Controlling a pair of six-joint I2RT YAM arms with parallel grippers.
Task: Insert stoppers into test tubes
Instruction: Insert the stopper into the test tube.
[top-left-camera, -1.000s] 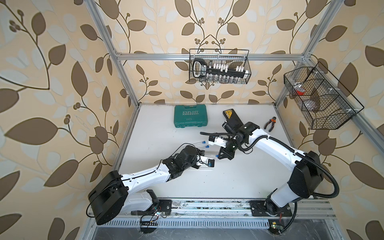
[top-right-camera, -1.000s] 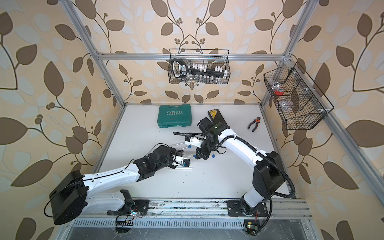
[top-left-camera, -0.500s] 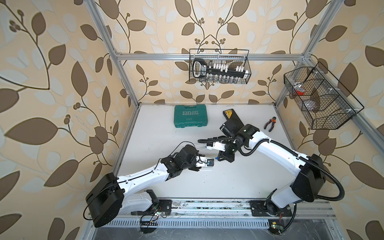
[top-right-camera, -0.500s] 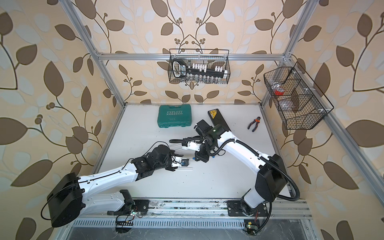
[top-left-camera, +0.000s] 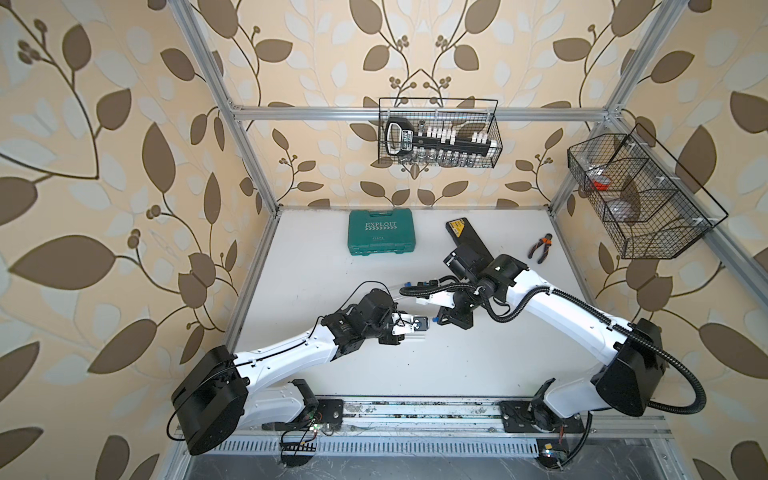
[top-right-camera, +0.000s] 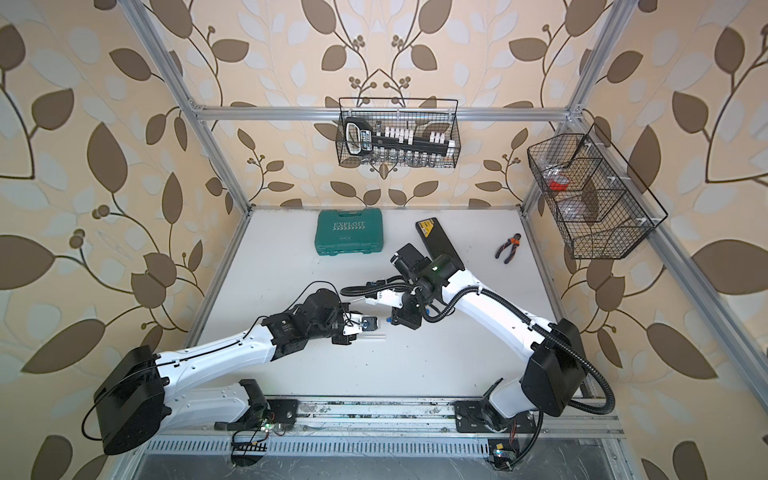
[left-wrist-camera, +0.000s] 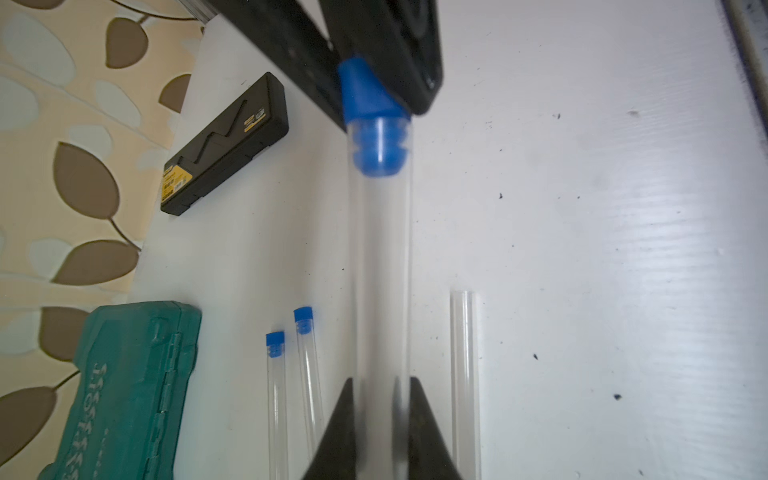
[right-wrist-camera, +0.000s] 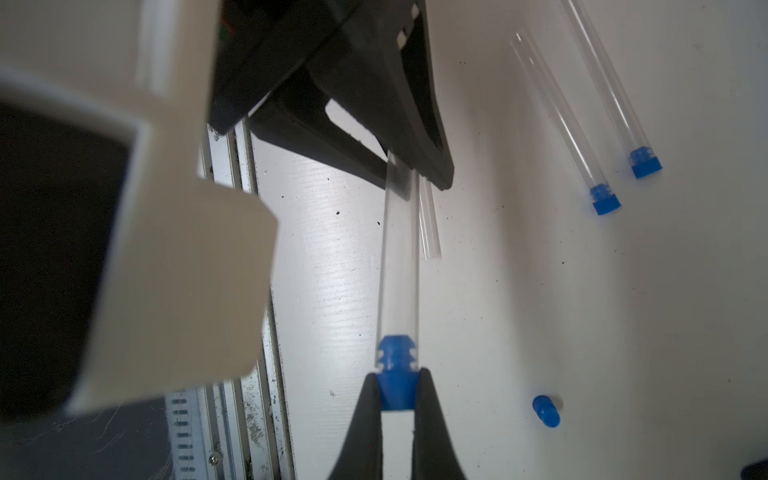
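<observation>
Left gripper (left-wrist-camera: 380, 388) is closed tight on a clear test tube (left-wrist-camera: 380, 270), held above the table (left-wrist-camera: 602, 257). Right gripper (right-wrist-camera: 397, 388) pinches a blue stopper (left-wrist-camera: 368, 99), w/ its ribbed end inside the tube mouth. On the table lie a stoppered tube (right-wrist-camera: 561, 120), a second stoppered tube (right-wrist-camera: 604, 83) beside it, an empty tube (left-wrist-camera: 464, 365) & a loose stopper (right-wrist-camera: 546, 411).

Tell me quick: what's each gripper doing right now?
Left gripper: jaws closed, holding a test tube.
Right gripper: jaws closed, holding a blue stopper whose ribbed end sits inside that tube's mouth.
</observation>
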